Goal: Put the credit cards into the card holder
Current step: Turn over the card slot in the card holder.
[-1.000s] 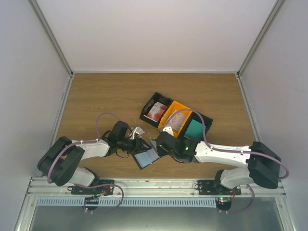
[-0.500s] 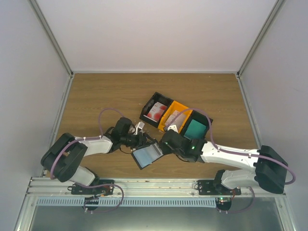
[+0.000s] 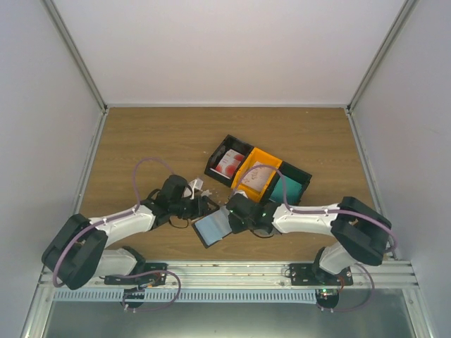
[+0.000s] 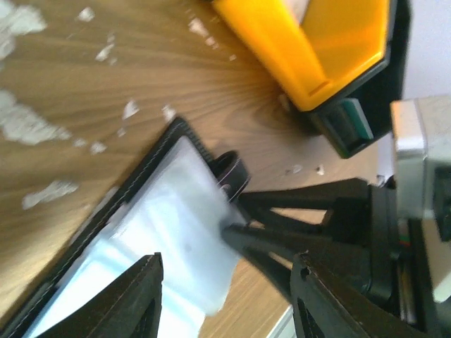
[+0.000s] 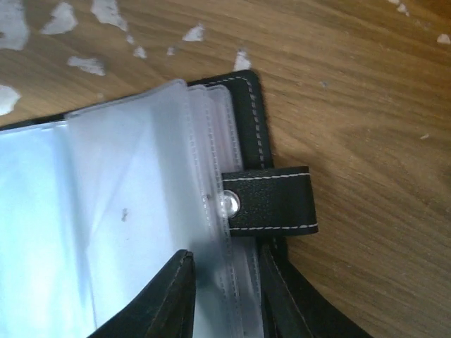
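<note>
The card holder (image 3: pixel 213 227) is lying open, apparently cardless, and the credit cards (image 3: pixel 229 163) are sitting in the bins (image 3: pixel 270 155) — left tool (image 4: pixel 227 271) is standing open, empty, and right tool (image 5: pixel 224 264) is closing at the card holder's edge.

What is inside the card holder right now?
Pale translucent sleeves fill the open card holder; no card shows. The right gripper covers the sleeves' near edge, and lower sleeves are hidden under the top one.

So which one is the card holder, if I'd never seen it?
On the wooden table, find the row of three open-top bins. Just below them, seen from above, lies the card holder: flat, opened out, black-edged with a pale blue-grey inside, where the bins are deep boxes.
</note>
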`<control>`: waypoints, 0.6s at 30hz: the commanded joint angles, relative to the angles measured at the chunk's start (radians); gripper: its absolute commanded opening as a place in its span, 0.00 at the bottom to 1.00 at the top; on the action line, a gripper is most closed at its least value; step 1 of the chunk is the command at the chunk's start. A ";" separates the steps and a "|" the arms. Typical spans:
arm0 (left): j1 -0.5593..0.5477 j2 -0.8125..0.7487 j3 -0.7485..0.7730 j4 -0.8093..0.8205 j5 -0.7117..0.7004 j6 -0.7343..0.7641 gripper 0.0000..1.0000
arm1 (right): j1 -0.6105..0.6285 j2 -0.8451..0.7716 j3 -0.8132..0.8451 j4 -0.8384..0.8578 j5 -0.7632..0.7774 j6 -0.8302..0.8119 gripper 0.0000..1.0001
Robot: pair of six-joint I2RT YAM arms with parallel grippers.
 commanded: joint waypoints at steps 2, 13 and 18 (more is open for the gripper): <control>-0.005 -0.039 -0.050 -0.055 -0.066 0.027 0.50 | -0.010 0.055 0.042 -0.028 0.058 0.023 0.23; -0.003 -0.158 -0.094 -0.199 -0.162 0.036 0.53 | -0.018 -0.061 0.080 -0.078 0.068 0.012 0.33; 0.001 -0.230 -0.100 -0.261 -0.207 0.037 0.57 | -0.079 -0.183 0.121 -0.173 0.141 -0.045 0.44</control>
